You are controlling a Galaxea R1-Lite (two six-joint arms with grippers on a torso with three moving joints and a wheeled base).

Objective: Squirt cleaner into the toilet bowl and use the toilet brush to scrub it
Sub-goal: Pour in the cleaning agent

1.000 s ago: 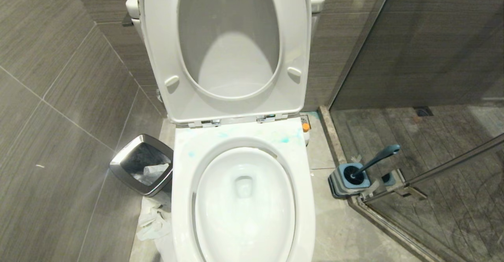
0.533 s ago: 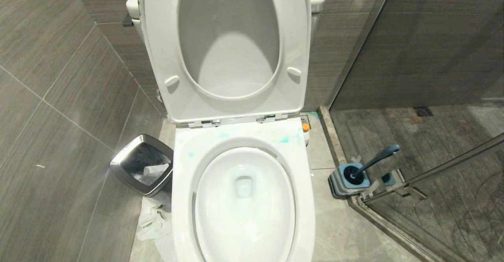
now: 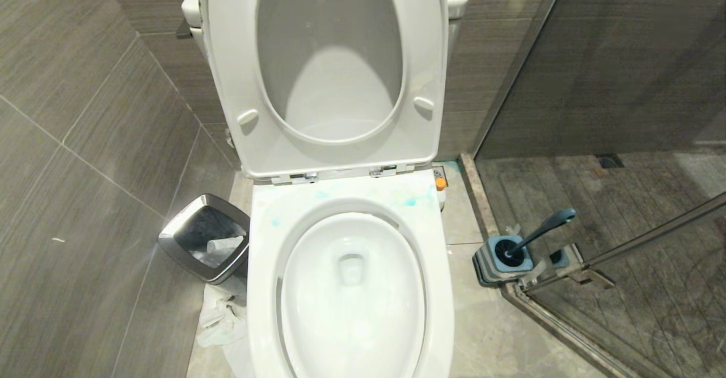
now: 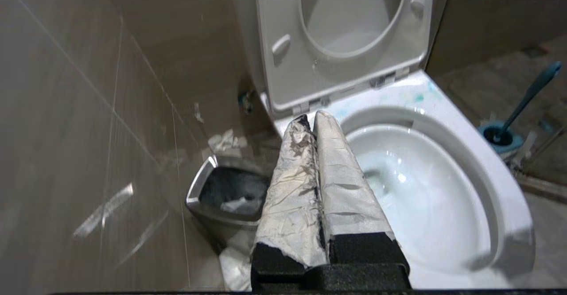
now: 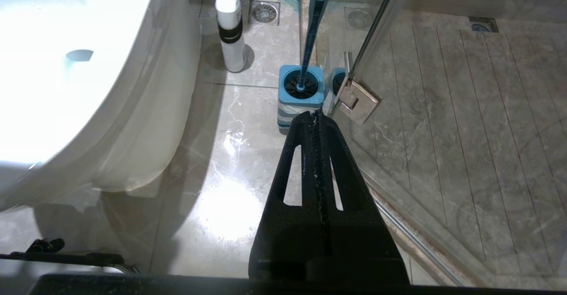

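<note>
With both my left gripper (image 4: pixel 313 120) and right gripper (image 5: pixel 316 117) closed and empty, I judged the toilet brush (image 5: pixel 310 33) light and stiff, best gripped high on its slim handle, standing in its holder (image 5: pixel 300 95) on the floor beside the toilet bowl (image 3: pixel 437 287).

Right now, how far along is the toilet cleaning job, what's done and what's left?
Looks done: cleaner shows as pale blue smears on the back rim of the toilet bowl, and the cleaner bottle stands on the floor. In hand: nothing; the left gripper and right gripper are both shut and empty. Whether scrubbing has happened can't be told; the toilet brush sits in its holder.
</note>
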